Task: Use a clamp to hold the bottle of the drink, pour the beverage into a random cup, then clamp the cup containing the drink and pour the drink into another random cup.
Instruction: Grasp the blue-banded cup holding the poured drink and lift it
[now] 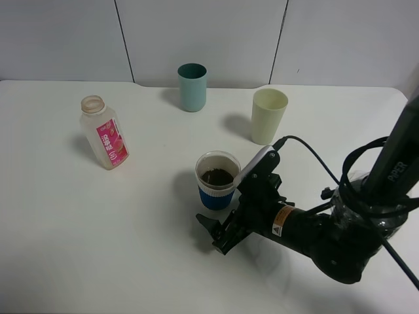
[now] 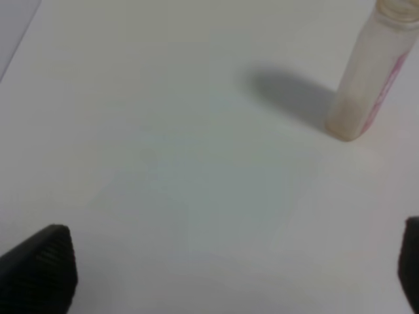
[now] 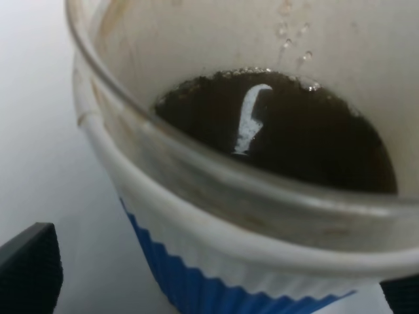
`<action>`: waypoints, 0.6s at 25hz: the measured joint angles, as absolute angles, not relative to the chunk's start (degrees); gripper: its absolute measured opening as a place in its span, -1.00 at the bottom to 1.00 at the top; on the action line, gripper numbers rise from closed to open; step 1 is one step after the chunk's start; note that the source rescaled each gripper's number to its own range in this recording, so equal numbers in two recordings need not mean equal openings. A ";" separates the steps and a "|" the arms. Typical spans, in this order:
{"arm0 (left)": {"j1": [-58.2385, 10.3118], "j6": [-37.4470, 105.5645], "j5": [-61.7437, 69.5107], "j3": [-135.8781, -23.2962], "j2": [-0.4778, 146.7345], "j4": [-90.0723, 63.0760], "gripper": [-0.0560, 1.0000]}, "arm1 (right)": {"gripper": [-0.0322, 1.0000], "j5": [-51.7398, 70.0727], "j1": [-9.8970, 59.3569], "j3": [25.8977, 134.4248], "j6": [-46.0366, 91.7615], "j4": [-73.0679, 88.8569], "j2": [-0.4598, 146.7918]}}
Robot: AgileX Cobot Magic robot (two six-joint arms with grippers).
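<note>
The cup containing the drink [image 1: 217,180], a short whitish cup with a blue ribbed sleeve, stands mid-table with the dark brown beverage [image 1: 217,176] in it. My right clamp [image 1: 231,194] reaches in from the right, its jaws wide open on either side of the cup. In the right wrist view the cup [image 3: 216,216] fills the space between the black fingertips [image 3: 29,268], and a gap shows beside one of them. The bottle of the drink [image 1: 105,134] stands uncapped and empty at the left. My left gripper [image 2: 226,261] hovers open over bare table, short of the bottle [image 2: 370,72]. The tall pale yellow-green cup [image 1: 269,116] stands behind.
A dark teal cup [image 1: 192,86] stands at the back centre. The white table [image 1: 98,229] ends at a pale wall behind. Black cables loop off the right arm [image 1: 353,229] at the lower right.
</note>
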State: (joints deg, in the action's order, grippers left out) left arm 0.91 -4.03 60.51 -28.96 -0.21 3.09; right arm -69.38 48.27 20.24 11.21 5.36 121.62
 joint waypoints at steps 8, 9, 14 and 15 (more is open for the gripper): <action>0.91 -4.03 60.51 -28.96 -0.21 3.09 1.00 | 0.76 -69.38 48.27 20.24 11.49 4.11 121.62; 0.91 -4.03 60.51 -28.96 -0.21 3.09 1.00 | 0.76 -69.38 48.27 20.24 11.68 3.51 121.62; 0.91 -4.03 60.51 -28.96 -0.21 3.09 1.00 | 0.76 -69.38 48.27 20.24 11.87 2.86 121.62; 0.91 -4.03 60.51 -28.96 -0.21 3.09 1.00 | 0.76 -69.38 48.27 20.24 11.87 2.86 121.62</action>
State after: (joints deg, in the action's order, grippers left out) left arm 0.91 -4.03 60.51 -28.96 -0.21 3.09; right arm -69.38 48.27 20.24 11.87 2.86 121.62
